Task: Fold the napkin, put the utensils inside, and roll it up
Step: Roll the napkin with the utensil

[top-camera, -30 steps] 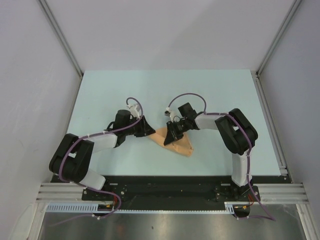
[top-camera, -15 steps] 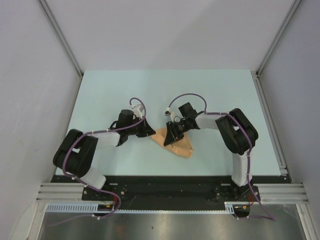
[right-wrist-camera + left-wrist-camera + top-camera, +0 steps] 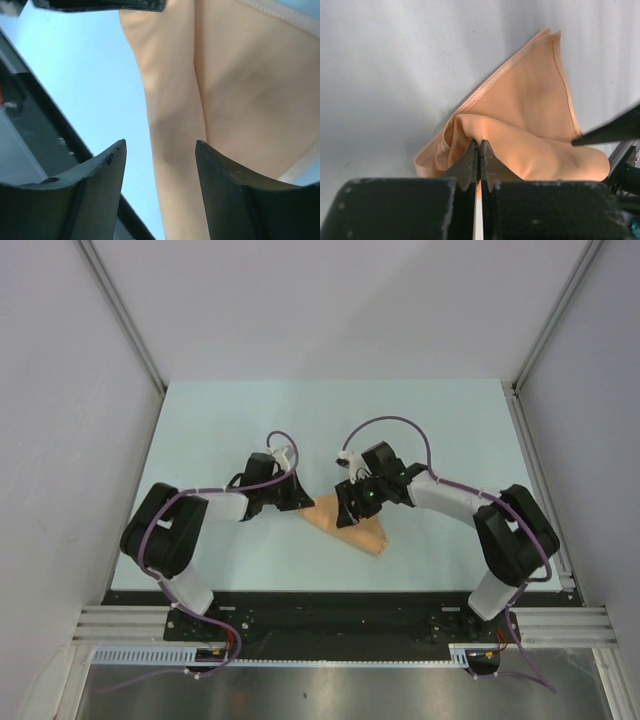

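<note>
The peach-orange napkin [image 3: 358, 531] lies folded into a rough triangle on the pale table, between the two arms. My left gripper [image 3: 303, 504] is shut on a raised fold at the napkin's left corner; in the left wrist view the closed tips [image 3: 479, 145] pinch the cloth [image 3: 530, 120]. My right gripper [image 3: 348, 515] is open just above the napkin's middle; in the right wrist view its fingers [image 3: 112, 157] straddle a soft ridge of the cloth [image 3: 175, 115]. No orange-red utensil shows in any view.
The pale blue table [image 3: 220, 420] is walled by white panels on the left, back and right. A black rail [image 3: 330, 605] runs along the near edge, also seen in the right wrist view [image 3: 30, 125].
The left gripper has shut on the napkin's left corner. The right arm's elbow has swung out to the right, with its gripper staying over the napkin.
</note>
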